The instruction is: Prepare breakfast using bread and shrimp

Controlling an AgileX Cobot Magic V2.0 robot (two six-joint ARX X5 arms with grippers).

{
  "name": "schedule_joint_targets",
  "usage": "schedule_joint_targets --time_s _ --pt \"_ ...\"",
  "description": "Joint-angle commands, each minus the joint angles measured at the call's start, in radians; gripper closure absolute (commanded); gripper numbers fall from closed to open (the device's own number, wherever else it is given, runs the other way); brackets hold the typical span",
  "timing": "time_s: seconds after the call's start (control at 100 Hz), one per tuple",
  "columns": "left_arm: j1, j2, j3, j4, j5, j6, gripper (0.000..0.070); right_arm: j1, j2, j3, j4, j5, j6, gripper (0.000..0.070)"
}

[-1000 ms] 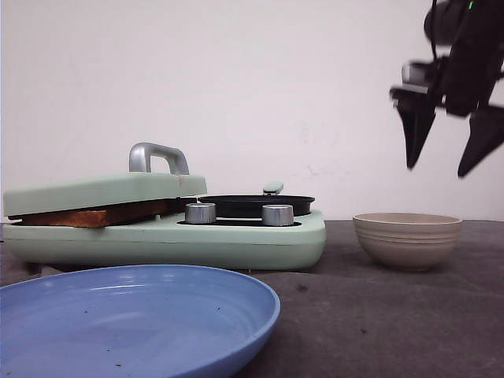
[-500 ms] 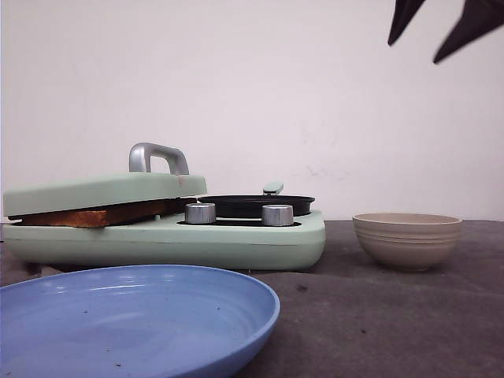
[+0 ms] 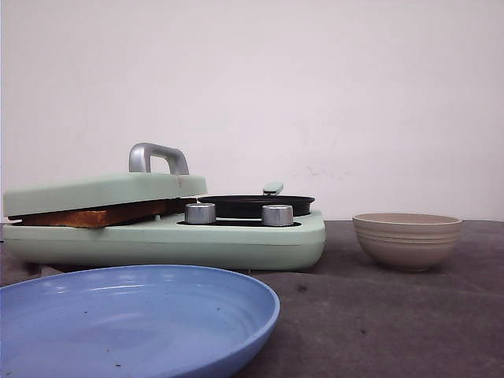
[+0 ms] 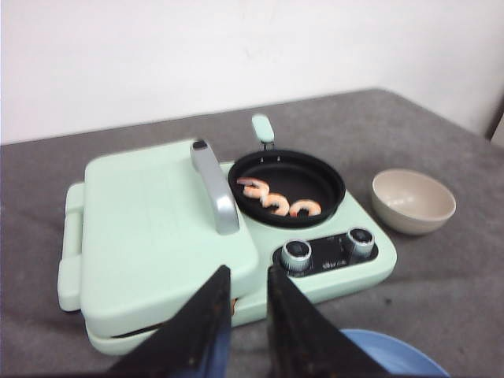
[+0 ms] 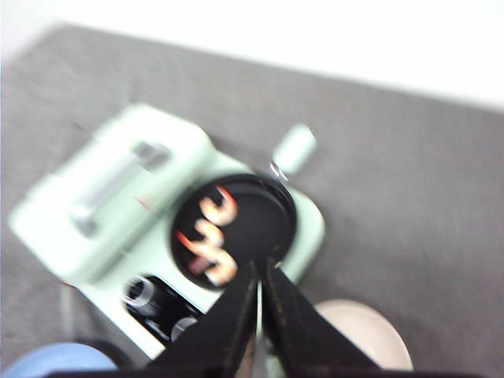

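Shrimp (image 4: 277, 201), 3 curled pieces, lie in the black pan (image 4: 331, 177) on the green cooker (image 4: 157, 228); the bread (image 3: 75, 215) sits pressed under the cooker's lid (image 3: 102, 191), only its brown crust showing. Your left gripper (image 4: 248, 303) hangs above the cooker's front edge, fingers slightly apart, holding nothing. Your right gripper (image 5: 258, 303) is high over the pan, fingers nearly together and empty, though that view is blurred. I judge the lid's handle (image 4: 214, 189) is your next hold; grip it mid-bar and lift straight. The blue plate (image 3: 157, 315) waits in front.

Mint cooker (image 3: 236, 240), blue plate (image 3: 157, 315).
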Motion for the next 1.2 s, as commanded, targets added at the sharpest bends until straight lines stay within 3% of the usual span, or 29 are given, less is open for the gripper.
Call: schedule_joint_targets --time_s 0.0,0.18,0.27,0.62,0.94,1.19 --pt "-0.001 0.002 0.004 0.013 -0.001 -0.020 0.0700 0.028 -0.024 0.014 0.021 -0.002 -0.018 0.0700" --pt "-0.001 0.001 0.003 0.076 0.006 -0.063 0.0700 0.112 -0.116 -0.033 0.111 0.005 -0.029 0.0700" --pt "-0.001 0.001 0.002 0.124 0.012 -0.102 0.0700 0.158 -0.181 -0.108 0.174 0.044 -0.029 0.0700" --pt "-0.001 -0.003 -0.006 0.228 0.032 -0.174 0.0700 0.298 -0.555 -0.643 0.473 0.137 -0.023 0.0700" --pt "-0.001 -0.097 -0.120 0.283 0.026 -0.240 0.0700 0.316 -0.856 -0.996 0.490 0.187 0.056 0.0700" --pt "-0.001 -0.298 -0.312 0.286 0.017 -0.355 0.0700 0.317 -1.082 -1.178 0.481 0.211 0.130 0.0700"
